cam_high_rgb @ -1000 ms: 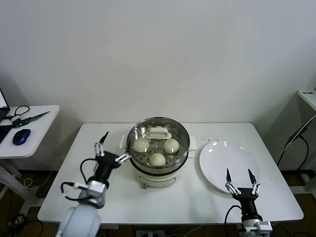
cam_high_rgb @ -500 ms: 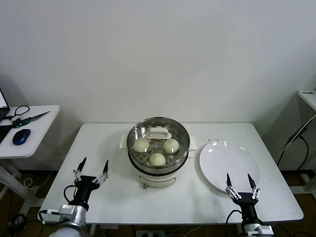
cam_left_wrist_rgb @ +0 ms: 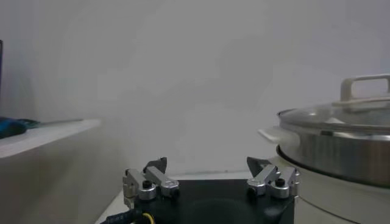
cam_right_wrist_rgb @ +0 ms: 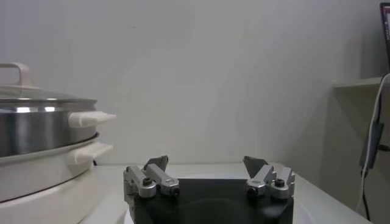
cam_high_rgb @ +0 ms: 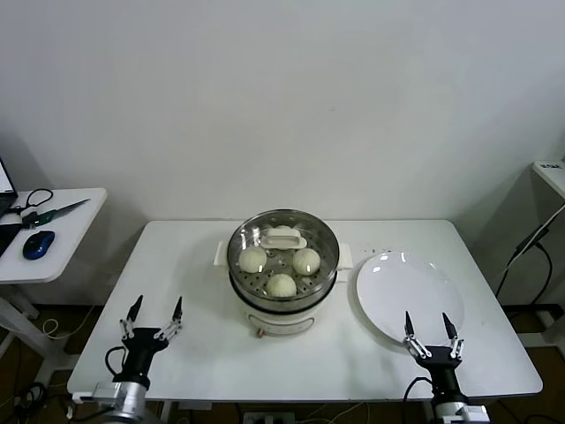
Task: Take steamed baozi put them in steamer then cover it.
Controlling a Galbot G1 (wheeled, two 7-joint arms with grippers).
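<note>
The steamer [cam_high_rgb: 282, 305] stands mid-table on its white base, covered by a glass lid [cam_high_rgb: 282, 238] with a white handle. Three cream-white baozi [cam_high_rgb: 281, 284] show through the lid on the perforated tray; a fourth is hidden under the handle. My left gripper [cam_high_rgb: 152, 316] is open and empty at the table's front left, well clear of the steamer. My right gripper [cam_high_rgb: 429, 329] is open and empty at the front right, by the plate's near rim. The steamer also shows in the left wrist view [cam_left_wrist_rgb: 341, 152] and the right wrist view [cam_right_wrist_rgb: 36, 134].
An empty white plate [cam_high_rgb: 409, 294] lies right of the steamer. A side table [cam_high_rgb: 53, 234] at far left carries a blue mouse [cam_high_rgb: 38, 244] and cables. A shelf edge [cam_high_rgb: 549, 170] stands at far right.
My left gripper has drawn back from the steamer's left side to the table's front left edge and lowered. The right gripper has dropped back slightly. The lid stays on.
</note>
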